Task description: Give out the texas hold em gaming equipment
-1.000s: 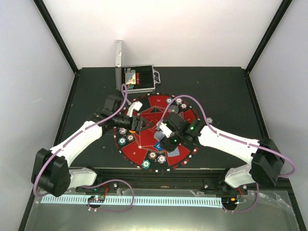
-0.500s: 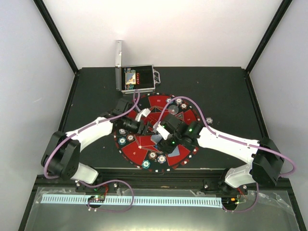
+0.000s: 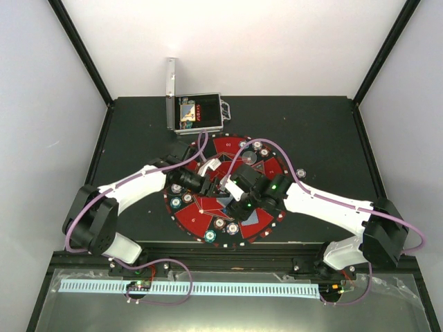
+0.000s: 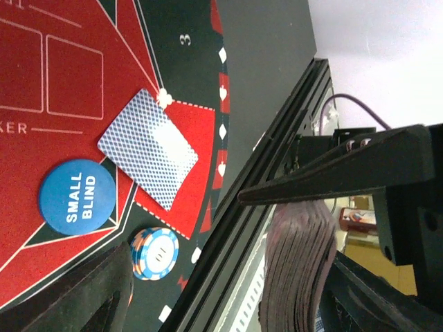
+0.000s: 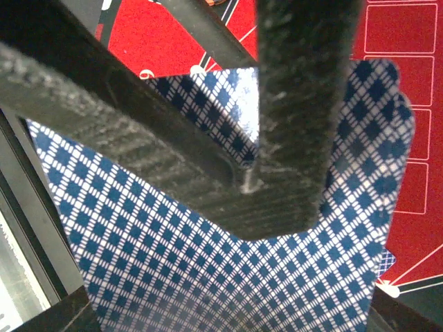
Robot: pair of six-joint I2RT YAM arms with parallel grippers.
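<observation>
right gripper (image 3: 210, 178) was clamped on the deck of cards (image 4: 297, 270), holding it up above the red mat (image 4: 69, 69). left gripper (image 3: 228, 184) was pressed in close against it, fingers laid across a blue-backed top card (image 5: 208, 277), though whether it had actually pinched that card could not be told. down on the mat, one dealt card (image 4: 147, 147) lay beside the small blind disc (image 4: 77, 196) and a chip stack (image 4: 154, 253). it looked like mid-deal. the next move would call for the left arm to peel a single card clean off the deck and carry it to a seat lacking one.
</observation>
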